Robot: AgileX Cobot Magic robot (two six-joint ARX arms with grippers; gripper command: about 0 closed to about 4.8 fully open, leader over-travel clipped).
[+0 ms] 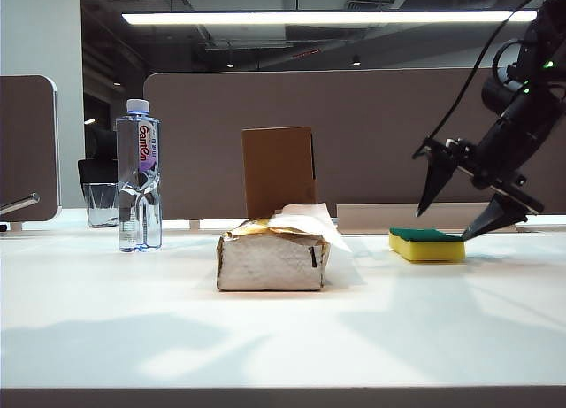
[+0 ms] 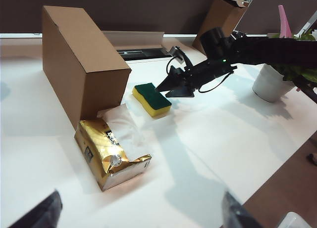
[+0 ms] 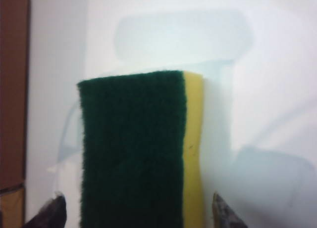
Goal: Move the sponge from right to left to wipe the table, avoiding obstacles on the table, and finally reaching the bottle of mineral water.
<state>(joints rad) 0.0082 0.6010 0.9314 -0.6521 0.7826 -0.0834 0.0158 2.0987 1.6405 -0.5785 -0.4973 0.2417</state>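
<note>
The sponge [image 1: 427, 245], yellow foam with its green layer on top, lies flat on the white table [image 1: 265, 337] at the right. My right gripper [image 1: 444, 224] hangs open just above it, angled down. In the right wrist view its fingertips [image 3: 225, 215] flank the sponge [image 3: 133, 149] with a gap on each side. The bottle of mineral water [image 1: 139, 173] stands at the far left. Between them are the obstacles: a tissue pack [image 1: 272, 259] in front and an upright cardboard box [image 1: 279, 169] behind it. My left gripper [image 2: 140, 215] is open and empty, high over the table near the tissue pack [image 2: 111, 154].
A short glass cup [image 1: 102, 204] stands behind the bottle. In the left wrist view a white plant pot [image 2: 270, 82] and a second cardboard box [image 2: 223, 20] sit beyond the sponge [image 2: 152, 99]. The table's edge [image 2: 277, 183] runs close by there.
</note>
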